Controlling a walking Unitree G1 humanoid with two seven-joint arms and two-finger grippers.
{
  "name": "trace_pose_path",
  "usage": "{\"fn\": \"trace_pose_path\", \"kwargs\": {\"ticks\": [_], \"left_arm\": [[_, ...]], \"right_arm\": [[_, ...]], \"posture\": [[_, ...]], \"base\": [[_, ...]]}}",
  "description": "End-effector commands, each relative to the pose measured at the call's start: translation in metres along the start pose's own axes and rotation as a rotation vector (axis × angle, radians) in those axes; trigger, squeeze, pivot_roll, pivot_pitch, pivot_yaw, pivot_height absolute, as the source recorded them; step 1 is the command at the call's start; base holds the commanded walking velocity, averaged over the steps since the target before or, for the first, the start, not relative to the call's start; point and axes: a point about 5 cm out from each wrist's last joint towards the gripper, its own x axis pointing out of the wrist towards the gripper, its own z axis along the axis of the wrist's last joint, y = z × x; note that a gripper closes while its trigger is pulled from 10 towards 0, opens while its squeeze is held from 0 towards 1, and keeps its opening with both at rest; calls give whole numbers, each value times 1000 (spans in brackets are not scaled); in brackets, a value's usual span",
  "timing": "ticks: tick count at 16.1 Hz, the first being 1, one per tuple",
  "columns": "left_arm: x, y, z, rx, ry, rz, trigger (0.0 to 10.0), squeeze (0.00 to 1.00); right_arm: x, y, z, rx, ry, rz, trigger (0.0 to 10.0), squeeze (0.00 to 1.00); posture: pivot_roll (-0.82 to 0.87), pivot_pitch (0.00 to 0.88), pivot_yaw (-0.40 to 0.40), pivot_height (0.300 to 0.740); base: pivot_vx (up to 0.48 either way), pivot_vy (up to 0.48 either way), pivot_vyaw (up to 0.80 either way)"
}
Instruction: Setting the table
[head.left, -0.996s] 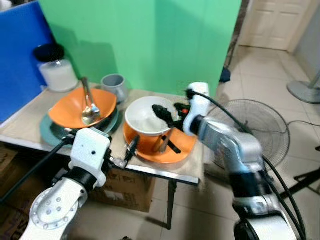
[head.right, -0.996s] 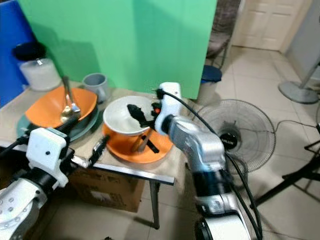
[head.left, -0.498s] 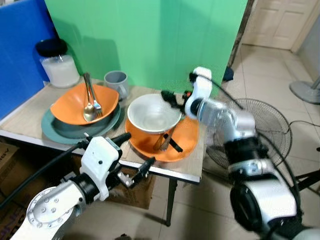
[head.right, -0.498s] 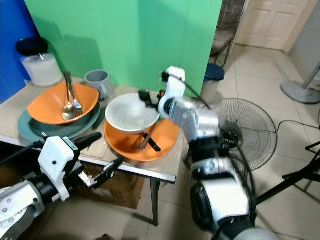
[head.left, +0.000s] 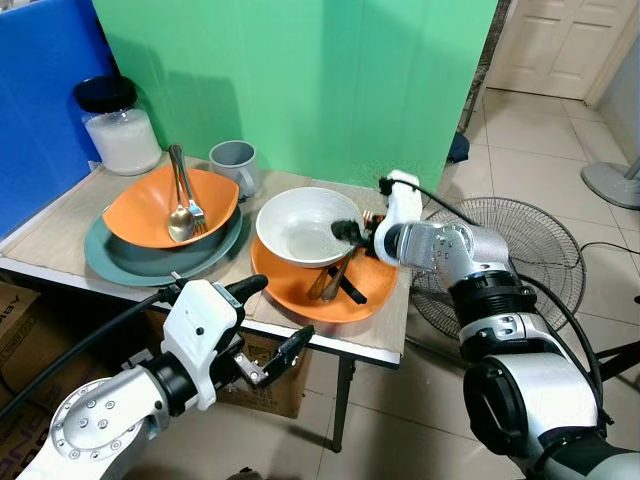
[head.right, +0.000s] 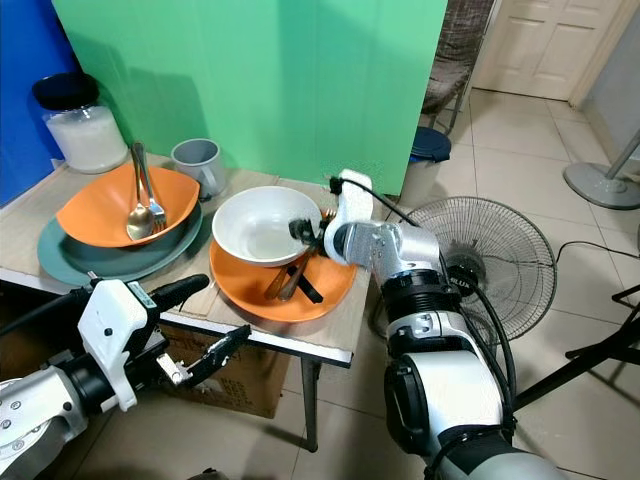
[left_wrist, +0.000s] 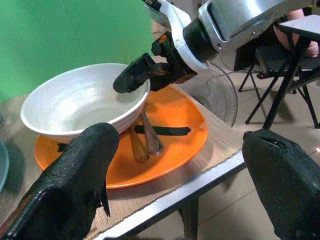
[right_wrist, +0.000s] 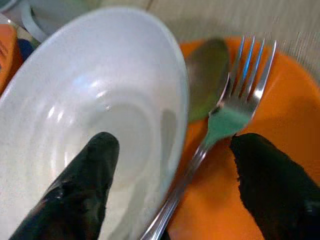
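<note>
Right pincer (head.left: 350, 232) spread wide astride the rim of the white bowl (head.left: 300, 222), one finger inside the bowl (right_wrist: 82, 192), the other outside over the orange plate (head.left: 372, 282), nothing gripped. White bowl seated on the orange plate, near the bench (head.left: 60, 235) corner closest to the fan. Fork (right_wrist: 227, 115) and spoon (right_wrist: 206, 75) lying on the plate, partly tucked under the bowl's rim; two brownish handles and a dark strip showing on the plate from under the bowl. Left pincer (head.left: 268, 325) open wide and empty, hanging just off the bench's front edge, higher than and in front of the orange plate, fingers (left_wrist: 82, 175) apart in the wrist view with bowl and plate between them further off. Toward the bench's other end, a second orange bowl (head.left: 140, 205) stacked on a grey-green plate (head.left: 110, 265), a spoon and fork (head.left: 182, 205) resting inside. Grey mug (head.left: 233, 166) near the back edge, between the two bowls. Glass jar with a black lid (head.left: 115, 125) at the far back corner. Green screen (head.left: 300, 80) behind the bench, blue panel (head.left: 35, 110) beside it. Floor fan (head.left: 520, 250) standing on the tiles past the bench's end.
</note>
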Motion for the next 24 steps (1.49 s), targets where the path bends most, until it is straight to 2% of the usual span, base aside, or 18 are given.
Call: {"fn": "trace_pose_path", "kwargs": {"ticks": [1, 6, 13, 22, 24], "left_arm": [[-3, 0, 1, 4, 9, -7, 10000, 0], [-4, 5, 1, 11, 4, 23, 10000, 0], [-4, 5, 0, 20, 8, 27, 10000, 0], [-5, 9, 0, 26, 5, 61, 10000, 0], [-5, 10, 1, 28, 1, 71, 10000, 0]], "right_arm": [[-1, 3, 3, 52, 29, 21, 0, 0], [-1, 3, 0, 130, 76, 49, 0, 0], [0, 6, -2, 173, 95, 54, 0, 0], [-1, 6, 0, 223, 81, 78, 0, 0], [-3, 7, 3, 257, 68, 94, 0, 0]], "posture": [[21, 0, -5, 740], [22, 0, -8, 740], [21, 0, -7, 740], [17, 0, -4, 740], [16, 0, -3, 740]], "base": [[0, 0, 0], [0, 0, 0], [0, 0, 0], [0, 0, 0], [0, 0, 0]]}}
